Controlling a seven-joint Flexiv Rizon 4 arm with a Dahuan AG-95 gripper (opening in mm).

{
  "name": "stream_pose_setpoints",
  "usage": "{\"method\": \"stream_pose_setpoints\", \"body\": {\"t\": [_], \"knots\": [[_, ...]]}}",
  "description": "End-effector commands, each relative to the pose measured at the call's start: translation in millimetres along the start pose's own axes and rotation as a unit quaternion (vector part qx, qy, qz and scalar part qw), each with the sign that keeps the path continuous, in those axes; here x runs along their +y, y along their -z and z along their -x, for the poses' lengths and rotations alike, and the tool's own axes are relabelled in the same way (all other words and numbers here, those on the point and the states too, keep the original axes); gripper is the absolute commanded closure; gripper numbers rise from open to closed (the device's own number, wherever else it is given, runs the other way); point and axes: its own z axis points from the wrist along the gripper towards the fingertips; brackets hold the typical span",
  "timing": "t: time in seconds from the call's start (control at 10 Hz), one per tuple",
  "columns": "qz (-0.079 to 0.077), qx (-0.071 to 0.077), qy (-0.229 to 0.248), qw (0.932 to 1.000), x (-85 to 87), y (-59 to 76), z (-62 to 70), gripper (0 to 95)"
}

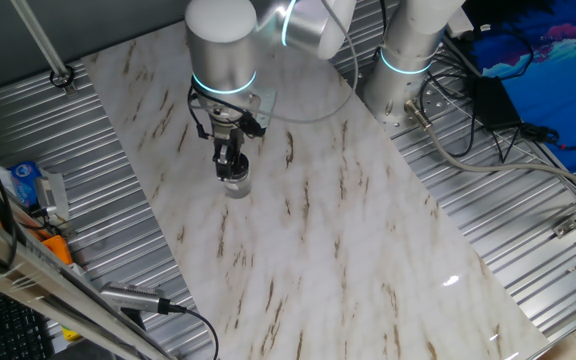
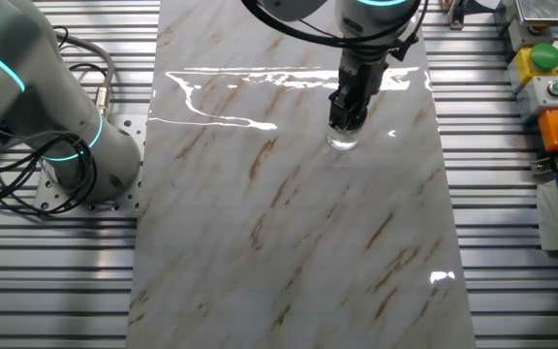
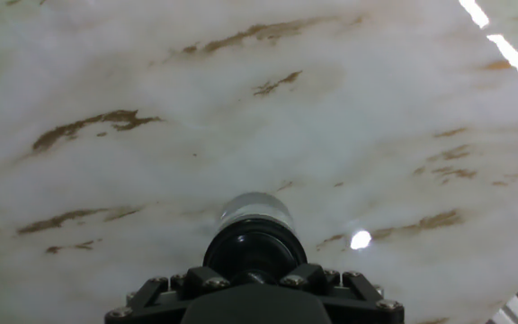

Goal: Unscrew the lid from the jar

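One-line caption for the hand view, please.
Gripper poised at the black lid of the upright clear jar on a marble-patterned table.

In your hand view the gripper (image 3: 255,270) covers the near part of the lid (image 3: 255,245), and its fingertips are hidden. You can't tell whether they clamp it.
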Motion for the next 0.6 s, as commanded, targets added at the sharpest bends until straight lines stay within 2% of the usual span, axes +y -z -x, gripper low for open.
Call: {"method": "stream_pose_setpoints", "body": {"t": [0.1,0.6], "knots": [[-0.001,-0.002,0.006,1.0,-0.4,2.0,0.3,95.0],[-0.008,-0.006,0.012,0.9999,-1.1,9.8,4.3,95.0]]}}
